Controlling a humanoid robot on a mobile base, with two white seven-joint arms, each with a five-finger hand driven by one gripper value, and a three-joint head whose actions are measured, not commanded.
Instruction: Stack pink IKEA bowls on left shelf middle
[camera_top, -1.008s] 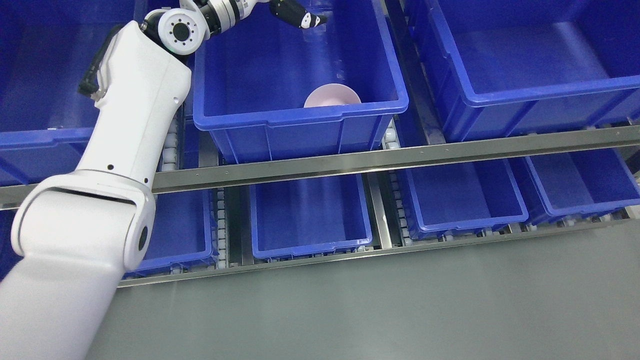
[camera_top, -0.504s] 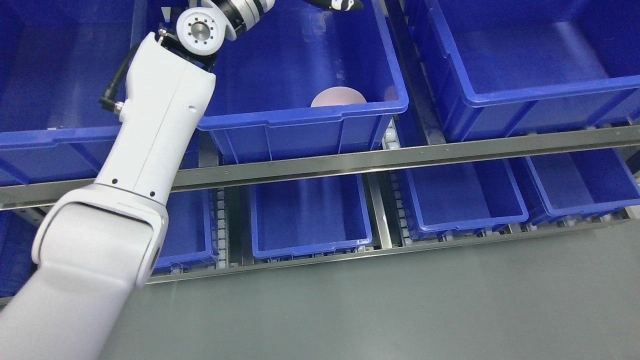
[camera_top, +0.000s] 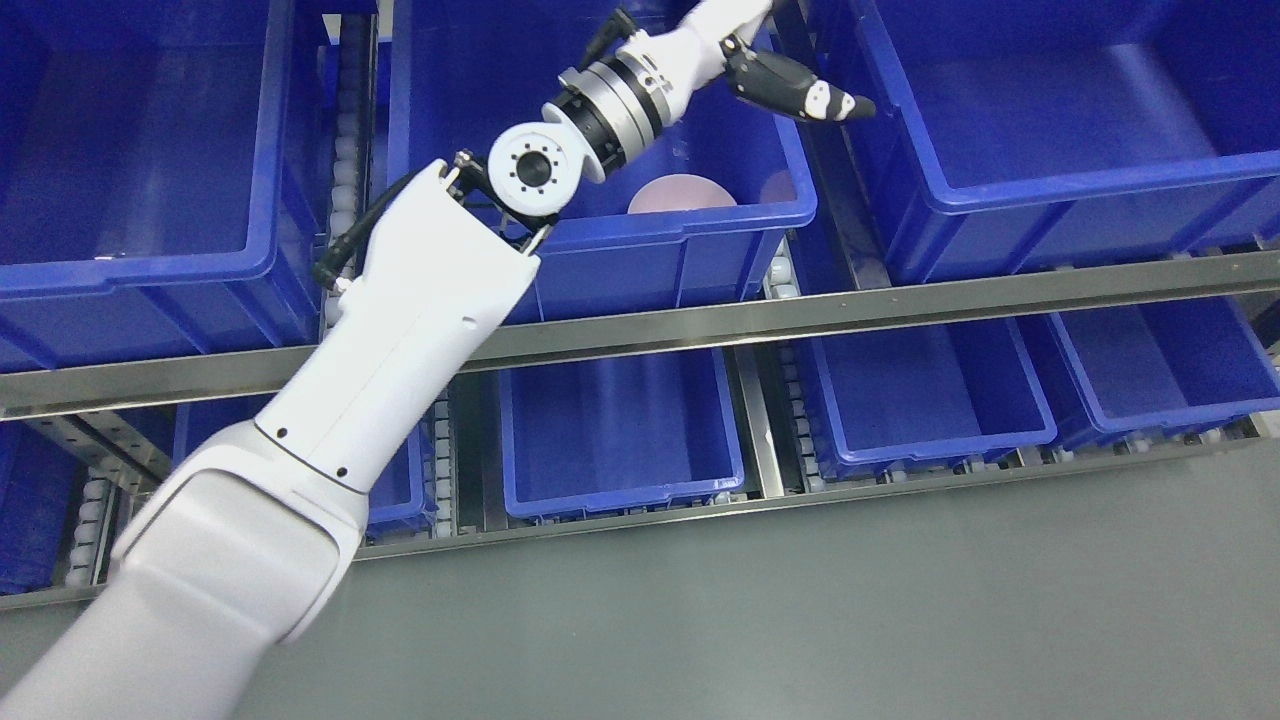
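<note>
Left hand (camera_top: 800, 92) holds nothing, whether fingers are spread or curled unclear; it has swung right since earlier, now above the middle bin's (camera_top: 600, 225) right rim. Pink bowl (camera_top: 682, 193) sits low against the bin's front wall, only its pale rim showing.

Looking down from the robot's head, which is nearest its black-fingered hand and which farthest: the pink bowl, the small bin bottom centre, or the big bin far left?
From the left hand:
1. Pink bowl, just below-left, in the middle bin.
2. Small lower bin, bottom centre.
3. Big left bin, far left.
</note>
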